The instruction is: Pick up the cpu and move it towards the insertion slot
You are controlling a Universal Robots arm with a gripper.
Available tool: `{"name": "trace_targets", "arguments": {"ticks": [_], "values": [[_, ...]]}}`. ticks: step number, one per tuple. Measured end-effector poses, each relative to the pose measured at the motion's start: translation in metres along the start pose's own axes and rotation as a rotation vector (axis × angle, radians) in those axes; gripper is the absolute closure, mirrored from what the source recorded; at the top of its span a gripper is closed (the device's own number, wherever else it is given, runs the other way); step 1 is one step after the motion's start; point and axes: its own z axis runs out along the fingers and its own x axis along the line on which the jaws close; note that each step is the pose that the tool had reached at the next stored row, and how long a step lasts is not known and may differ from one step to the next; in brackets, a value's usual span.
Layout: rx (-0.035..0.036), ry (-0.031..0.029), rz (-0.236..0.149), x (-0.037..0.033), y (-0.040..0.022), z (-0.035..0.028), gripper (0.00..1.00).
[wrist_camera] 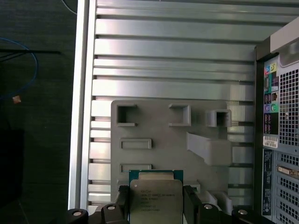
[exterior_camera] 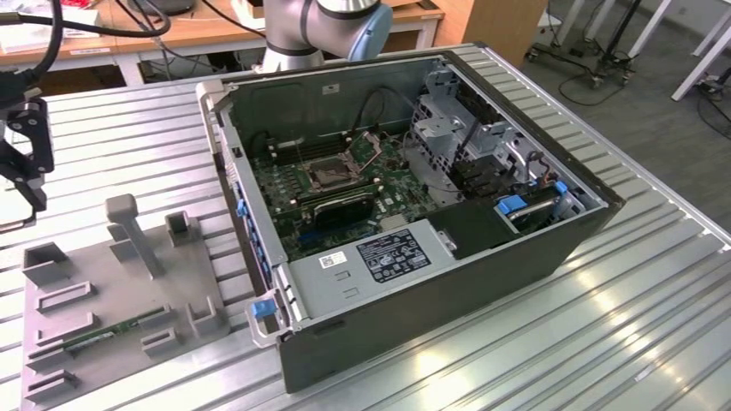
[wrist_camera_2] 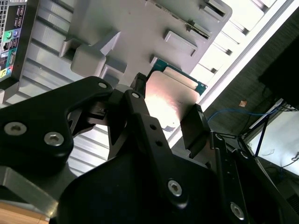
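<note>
Downward-pointing jaws grip the cpu (wrist_camera: 155,200) above the tray (wrist_camera: 163,140).

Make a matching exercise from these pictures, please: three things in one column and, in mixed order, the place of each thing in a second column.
1. small flat silvery square cpu
2. square metal-framed insertion slot
3. long thin green memory stick

A. lying on the grey plastic tray
B. on the green circuit board inside the dark computer case
C. between the fingers of the black gripper

Pairs: 1-C, 2-B, 3-A.
</note>
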Motion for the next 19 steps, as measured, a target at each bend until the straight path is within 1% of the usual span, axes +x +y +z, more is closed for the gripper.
{"name": "trace_targets", "arguments": {"ticks": [19], "values": [[0.0, -0.0001, 0.0, -0.0195, -0.0004, 0.0, 0.46]]}}
